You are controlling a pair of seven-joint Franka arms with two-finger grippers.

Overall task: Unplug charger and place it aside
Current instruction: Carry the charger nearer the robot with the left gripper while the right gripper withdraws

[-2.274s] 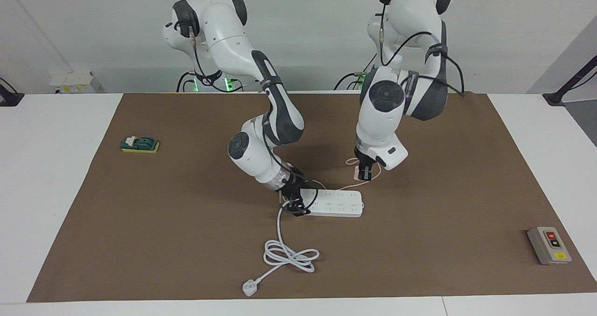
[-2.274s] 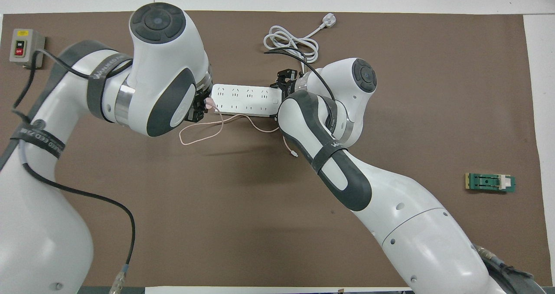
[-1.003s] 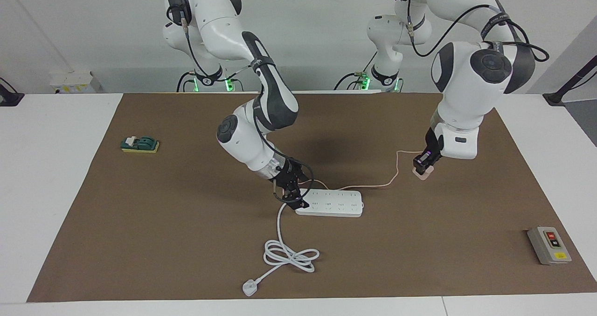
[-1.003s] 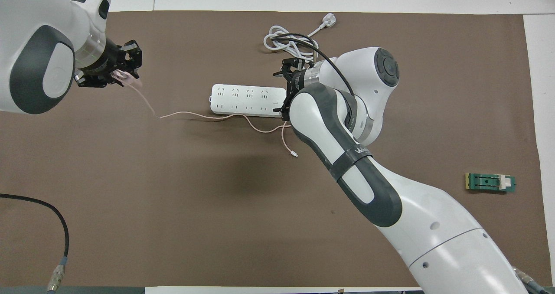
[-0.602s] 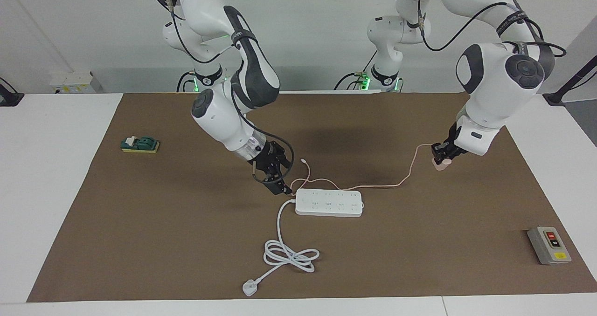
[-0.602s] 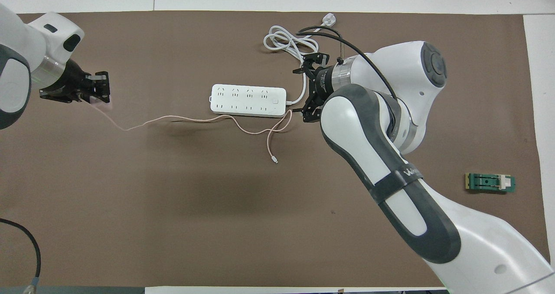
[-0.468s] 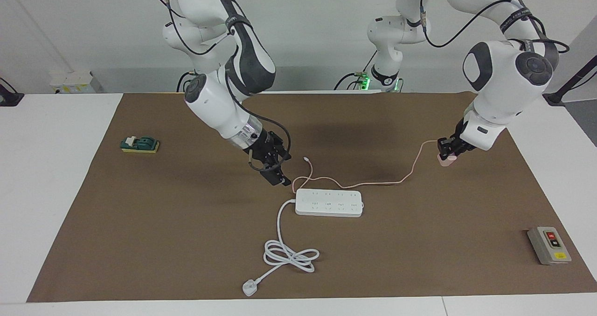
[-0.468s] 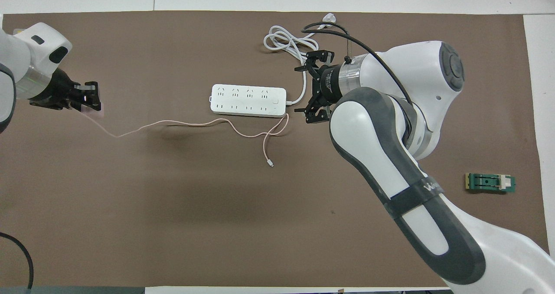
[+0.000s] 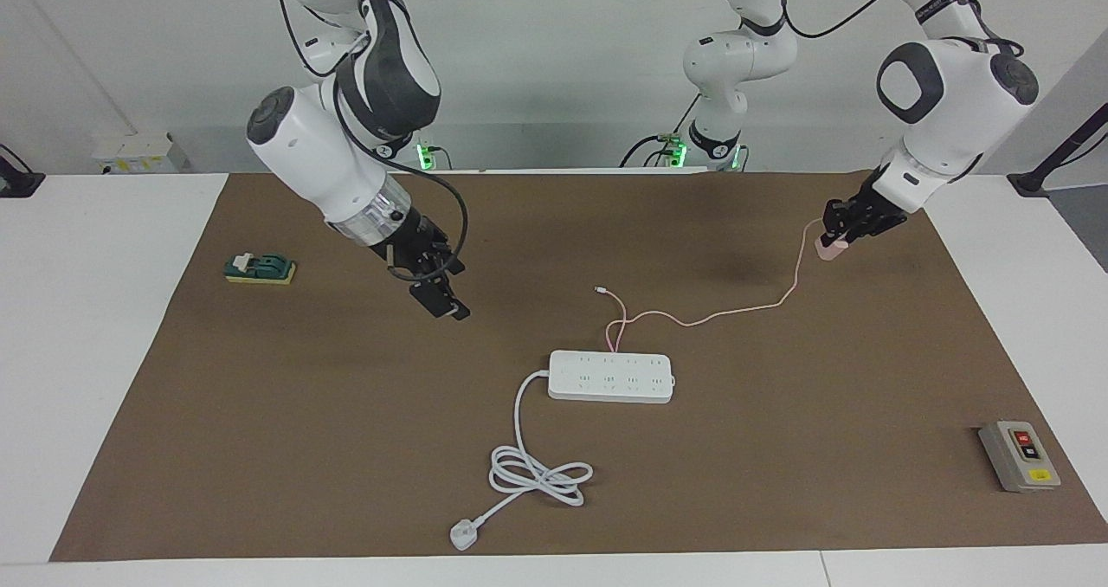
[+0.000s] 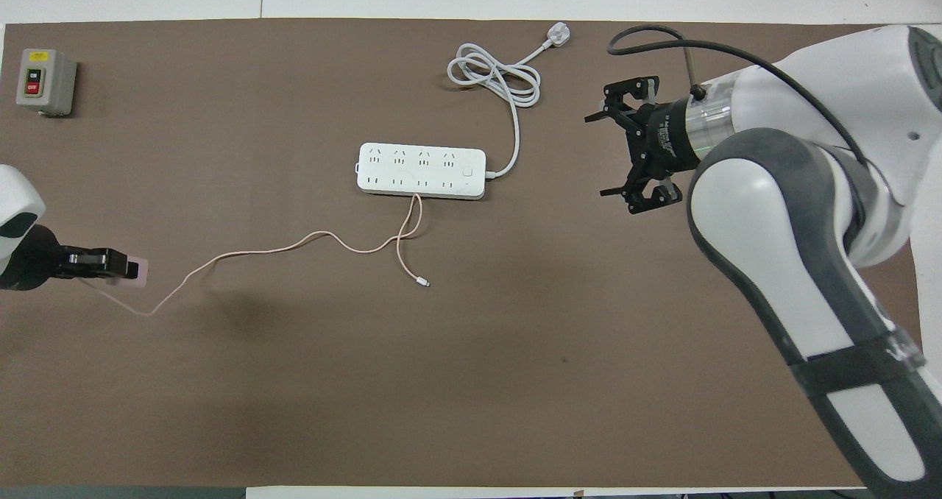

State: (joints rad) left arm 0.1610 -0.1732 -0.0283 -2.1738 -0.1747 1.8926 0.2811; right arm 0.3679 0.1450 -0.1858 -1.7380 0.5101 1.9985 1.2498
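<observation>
The pale pink charger (image 9: 829, 250) (image 10: 139, 271) hangs above the brown mat toward the left arm's end of the table, with my left gripper (image 9: 836, 237) (image 10: 119, 267) shut on it. Its thin pink cable (image 9: 724, 312) (image 10: 294, 244) droops from the cube to the mat and runs to the edge of the white power strip (image 9: 610, 376) (image 10: 421, 170) nearer the robots, ending in a loose tip (image 9: 599, 290) (image 10: 423, 283). No plug sits in the strip's sockets. My right gripper (image 9: 440, 301) (image 10: 617, 154) hovers open and empty over the mat, toward the right arm's end.
The strip's thick white cord (image 9: 537, 474) (image 10: 493, 72) coils farther from the robots and ends in a white plug (image 9: 463, 535) (image 10: 558, 35). A grey switch box (image 9: 1020, 455) (image 10: 44, 81) sits at the left arm's end, a green and yellow block (image 9: 260, 267) at the right arm's end.
My left gripper has carried the charger away from the strip toward its own end and the robots, dragging the cable. My right gripper has lifted off the strip and swung toward its own end.
</observation>
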